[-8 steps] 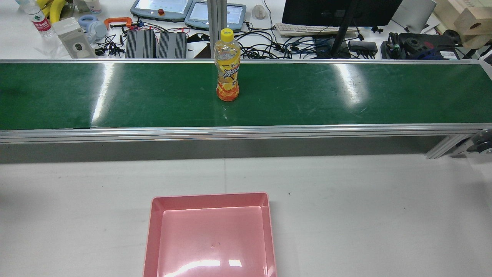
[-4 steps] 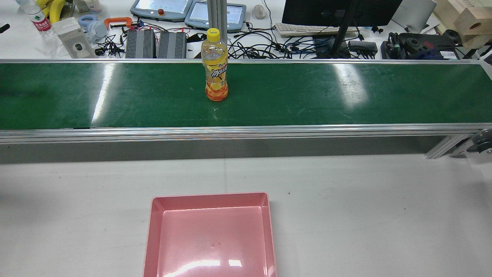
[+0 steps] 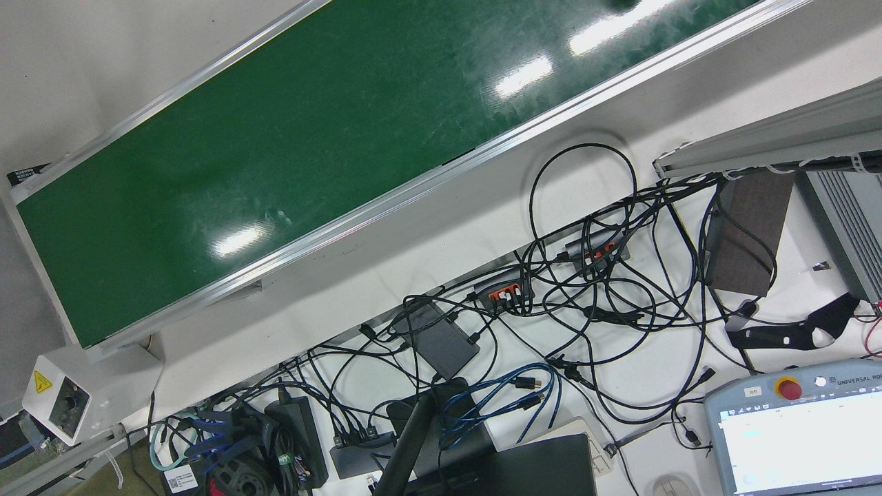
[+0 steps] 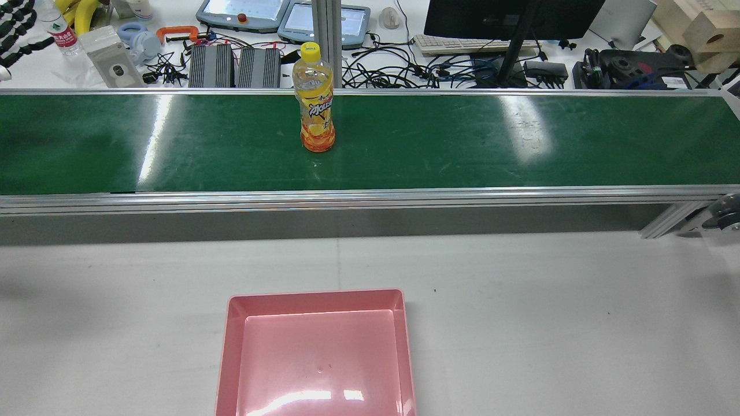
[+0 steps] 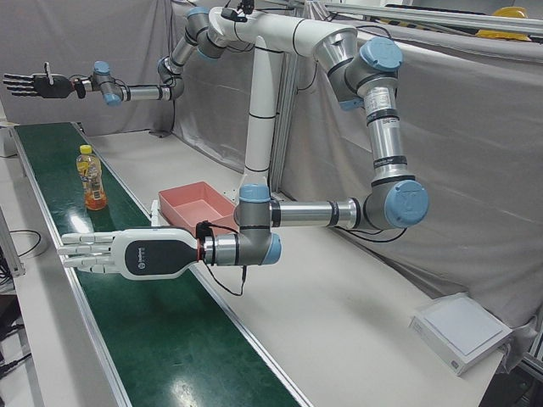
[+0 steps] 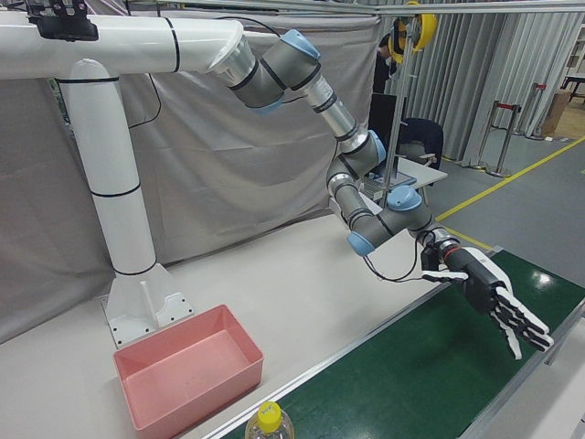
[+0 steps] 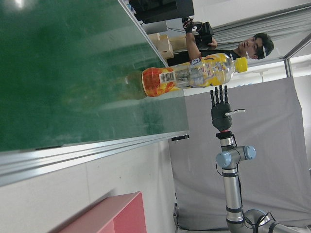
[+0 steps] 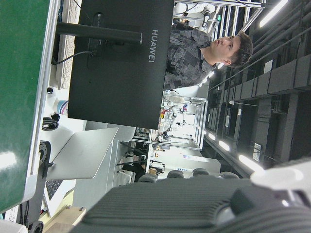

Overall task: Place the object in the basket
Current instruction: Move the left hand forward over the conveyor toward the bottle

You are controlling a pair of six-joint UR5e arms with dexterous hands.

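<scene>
While the bottle (image 4: pixel 314 98) stands upright on the green belt (image 4: pixel 462 141), well apart from both, the left hand (image 5: pixel 119 253) and right hand (image 6: pixel 498 302) hover flat, fingers spread, holding nothing; pink basket (image 4: pixel 317 352) sits on the bench (image 4: pixel 549 318).

1. One green conveyor belt (image 4: pixel 462 144).
2. One orange-drink bottle (image 4: pixel 315 104), upright on the belt.
3. One pink basket (image 4: pixel 231 346), on the bench on the robot's side of the belt.
4. Two hands over the belt: left hand (image 5: pixel 34 85) and right hand (image 5: pixel 127 254).
5. Two teach pendants (image 4: pixel 243 13) (image 4: pixel 350 23), beyond the belt.
6. Two black finned boxes (image 4: pixel 211 66) (image 4: pixel 259 67), just beyond the belt.
7. One monitor (image 4: pixel 509 17) and one keyboard (image 4: pixel 462 45), also beyond the belt.
</scene>
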